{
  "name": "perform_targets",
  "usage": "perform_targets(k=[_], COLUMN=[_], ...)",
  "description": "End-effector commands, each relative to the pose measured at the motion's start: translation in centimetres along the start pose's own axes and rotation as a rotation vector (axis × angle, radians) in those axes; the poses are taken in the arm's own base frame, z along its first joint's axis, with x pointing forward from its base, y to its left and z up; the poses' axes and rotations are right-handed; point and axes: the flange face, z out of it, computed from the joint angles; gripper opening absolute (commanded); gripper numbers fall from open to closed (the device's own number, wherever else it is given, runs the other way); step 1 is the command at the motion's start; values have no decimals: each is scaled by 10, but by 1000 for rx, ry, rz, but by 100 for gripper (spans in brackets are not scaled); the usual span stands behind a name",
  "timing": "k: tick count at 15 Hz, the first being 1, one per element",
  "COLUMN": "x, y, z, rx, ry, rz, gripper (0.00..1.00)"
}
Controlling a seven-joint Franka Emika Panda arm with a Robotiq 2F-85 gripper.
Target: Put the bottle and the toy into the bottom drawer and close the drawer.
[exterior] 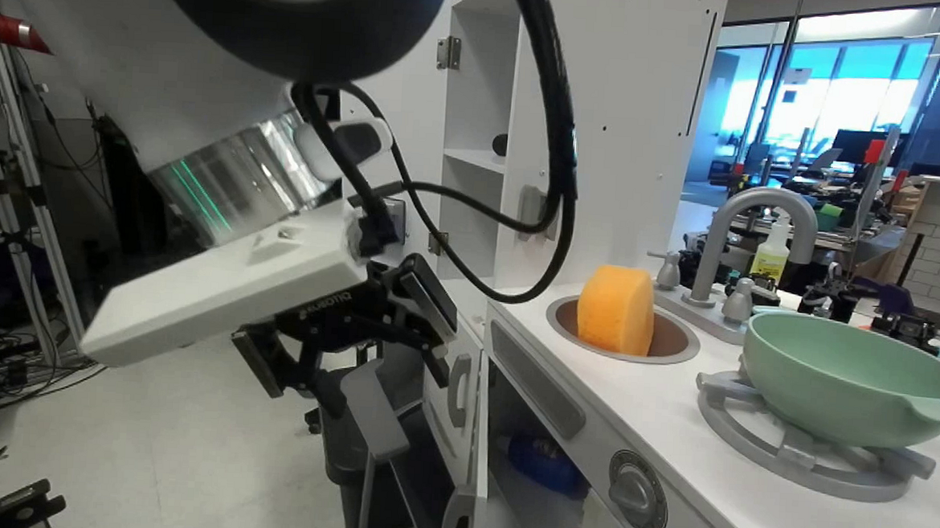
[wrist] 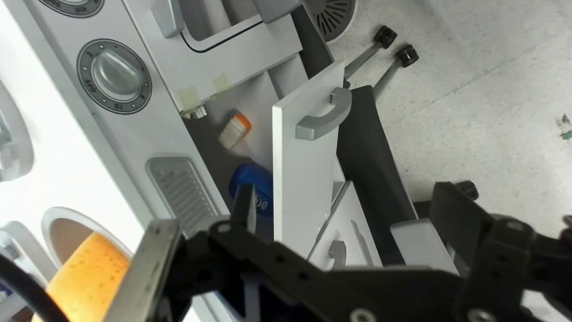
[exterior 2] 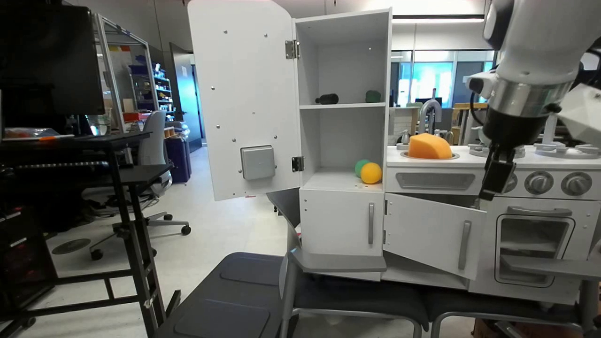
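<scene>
The blue bottle (wrist: 251, 176) lies on its side inside a low white compartment, seen also as a blue bottle (exterior: 544, 463) in an exterior view. That compartment (exterior 2: 422, 276), standing for the bottom drawer, has a hinged door (exterior 2: 429, 234) ajar. Inside it, near the bottle, sits a small orange-and-white thing (wrist: 235, 130), possibly the toy. My gripper (wrist: 344, 195) is open with nothing held. In the wrist view the ajar door (wrist: 308, 165) shows between its fingers, one of them overlapping the bottle. In both exterior views the gripper (exterior: 360, 363) hangs near the door's top; contact cannot be told.
An orange sponge-like block (exterior: 616, 310) stands in the sink beside the faucet (exterior: 713, 236). A green bowl (exterior: 850, 380) rests on the burner. The tall cupboard's door (exterior 2: 249, 103) stands wide, with balls (exterior 2: 371, 172) on a shelf. Grey chairs (exterior 2: 338, 263) stand before the kitchen.
</scene>
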Motion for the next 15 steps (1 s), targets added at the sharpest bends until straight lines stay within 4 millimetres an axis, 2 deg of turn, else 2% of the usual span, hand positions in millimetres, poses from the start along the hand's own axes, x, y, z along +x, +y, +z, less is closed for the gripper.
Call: perform_targets(k=[1, 3, 5, 6, 9, 11, 15], x=[-21, -21, -21, -24, -16, -2, 8], y=[-13, -35, -47, -51, -62, -68, -76], z=[-50, -62, -80, -85, -118, -138, -160], rx=[152, 197, 248, 266, 339, 354, 381], ry=[37, 47, 72, 91, 98, 105, 157], rz=[-4, 18, 40, 52, 49, 62, 78], gripper=[100, 100, 100, 100, 100, 100, 100])
